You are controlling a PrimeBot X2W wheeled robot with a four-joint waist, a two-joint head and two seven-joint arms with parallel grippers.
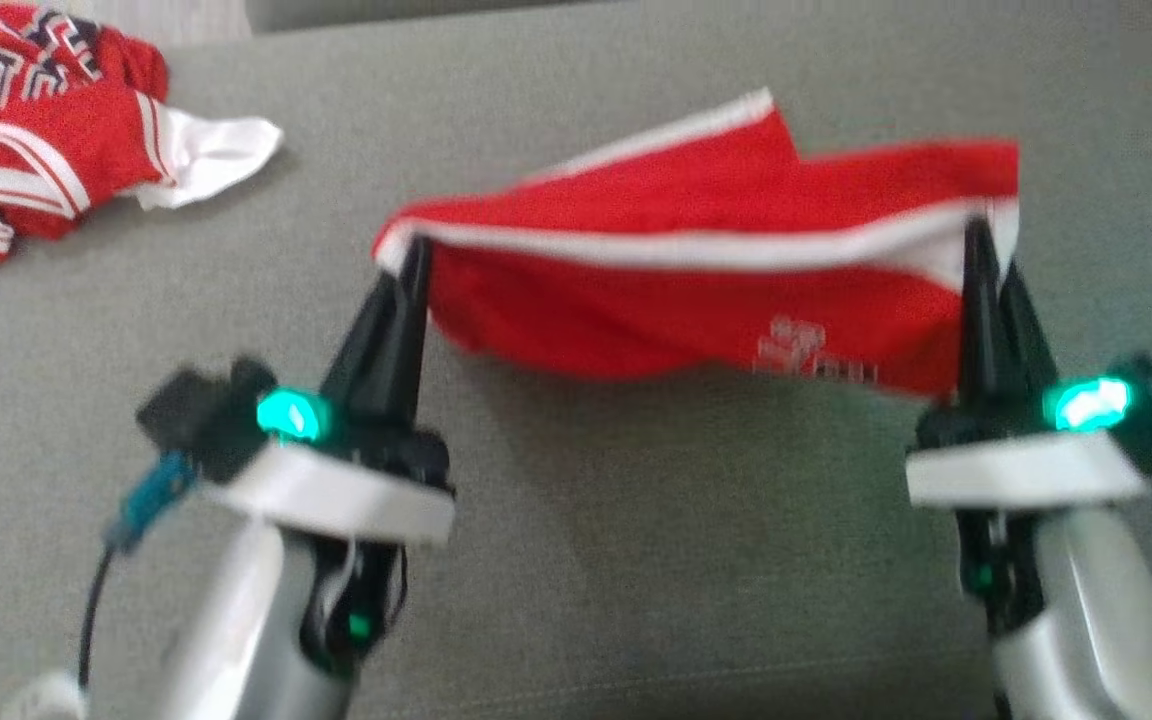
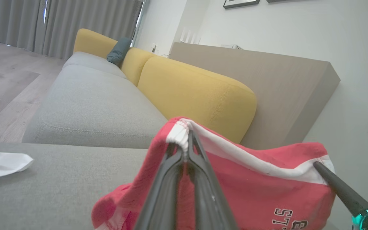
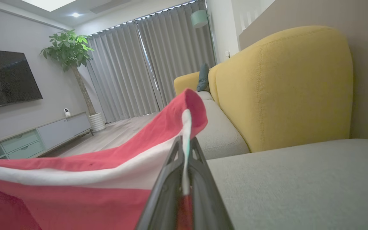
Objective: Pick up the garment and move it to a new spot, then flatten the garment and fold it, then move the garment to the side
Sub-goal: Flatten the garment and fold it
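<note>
Left jaws and right jaws pinch the garment (image 1: 656, 300); head view adds a jersey (image 1: 36, 130) at ten o'clock.

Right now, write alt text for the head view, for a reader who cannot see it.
A red garment with white trim hangs stretched between the left gripper and the right gripper, each shut on an end of its white band, above a grey cushion. A second garment, red and white, lies crumpled at upper left.

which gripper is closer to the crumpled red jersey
Left. The left gripper pinches the end of the red shorts nearer the jersey; the right gripper pinches the far end.
</note>
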